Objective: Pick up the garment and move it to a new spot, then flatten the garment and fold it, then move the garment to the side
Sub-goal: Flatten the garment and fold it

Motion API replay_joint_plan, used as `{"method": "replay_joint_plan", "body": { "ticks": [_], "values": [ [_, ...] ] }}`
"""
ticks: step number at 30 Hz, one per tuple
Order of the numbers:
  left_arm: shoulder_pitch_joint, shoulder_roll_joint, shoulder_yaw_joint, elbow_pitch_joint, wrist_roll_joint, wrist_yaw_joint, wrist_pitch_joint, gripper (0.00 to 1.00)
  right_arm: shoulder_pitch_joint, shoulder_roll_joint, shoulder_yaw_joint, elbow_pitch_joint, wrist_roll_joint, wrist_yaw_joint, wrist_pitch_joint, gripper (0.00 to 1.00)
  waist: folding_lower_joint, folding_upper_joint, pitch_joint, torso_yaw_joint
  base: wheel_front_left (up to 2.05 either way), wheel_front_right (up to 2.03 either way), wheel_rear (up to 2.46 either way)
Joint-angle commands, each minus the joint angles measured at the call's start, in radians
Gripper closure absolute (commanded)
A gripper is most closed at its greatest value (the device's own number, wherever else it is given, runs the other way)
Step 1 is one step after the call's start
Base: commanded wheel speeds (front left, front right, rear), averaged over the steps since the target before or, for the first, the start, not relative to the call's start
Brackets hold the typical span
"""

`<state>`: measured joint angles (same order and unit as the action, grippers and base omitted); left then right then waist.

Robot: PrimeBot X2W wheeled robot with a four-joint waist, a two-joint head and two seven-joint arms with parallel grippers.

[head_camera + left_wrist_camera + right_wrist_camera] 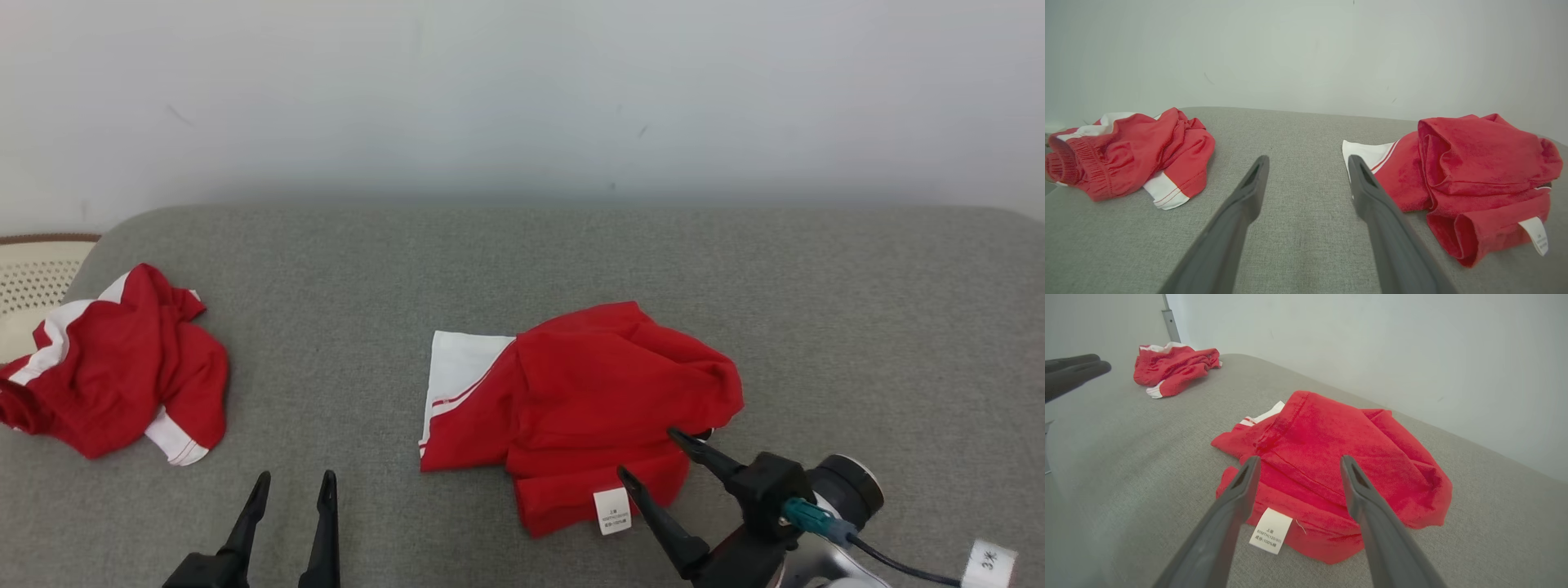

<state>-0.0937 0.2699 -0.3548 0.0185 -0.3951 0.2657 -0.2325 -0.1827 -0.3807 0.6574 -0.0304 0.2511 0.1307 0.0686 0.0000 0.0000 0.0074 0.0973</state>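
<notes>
A: How is the light?

B: Even, soft and fairly bright. It seems to come from overhead, though I cannot be sure. The red garment [588, 392] casts only a thin, faint shadow on the grey fabric surface [522, 261].

A: Any blur or distortion?

B: The wall [522, 98] looks hazy in the head view. In both wrist views the fingers [1247, 204] are soft, and the surface's far edge bows.

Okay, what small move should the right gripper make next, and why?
Probably ease the right gripper down and close on the crumpled red garment: its jaws stand open, poised over the near edge by the white label, gripping nothing yet.
</notes>
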Motion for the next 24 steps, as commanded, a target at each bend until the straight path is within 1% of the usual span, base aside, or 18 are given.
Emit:
{"method": "replay_joint_plan", "body": {
  "ticks": [1, 6, 12, 18, 24],
  "values": [
    [-0.016, -0.004, 0.000, 0.004, 0.001, -0.003, -0.008, 0.00, -0.025, -0.017, 0.025, 0.011, 0.020, 0.000, 0.010, 0.00, 0.0000, 0.0000, 0.048, 0.047, 0.00, 0.00, 0.00],
    [-0.044, -0.031, -0.008, 0.021, 0.005, -0.013, -0.019, 0.00, -0.151, -0.083, 0.185, 0.064, 0.086, 0.000, 0.065, 0.00, 0.0000, 0.0000, 0.094, 0.090, 0.00, 0.00, 0.00],
    [-0.075, -0.069, -0.014, 0.047, 0.012, -0.030, -0.028, 0.00, -0.274, -0.140, 0.347, 0.103, 0.147, 0.000, 0.102, 0.00, 0.0000, 0.0000, 0.134, 0.127, 0.00, 0.00, 0.00],
    [-0.092, -0.101, -0.003, 0.066, 0.026, -0.047, -0.032, 0.00, -0.371, -0.165, 0.474, 0.142, 0.187, 0.000, 0.114, 0.00, 0.0000, 0.0000, 0.156, 0.141, 0.00, 0.00, 0.00],
    [-0.100, -0.130, 0.021, 0.061, 0.053, -0.067, -0.033, 0.00, -0.445, -0.170, 0.554, 0.192, 0.209, 0.000, 0.128, 0.00, 0.0000, 0.0000, 0.181, 0.144, 0.00, 0.00, 0.00]
  ]
}}
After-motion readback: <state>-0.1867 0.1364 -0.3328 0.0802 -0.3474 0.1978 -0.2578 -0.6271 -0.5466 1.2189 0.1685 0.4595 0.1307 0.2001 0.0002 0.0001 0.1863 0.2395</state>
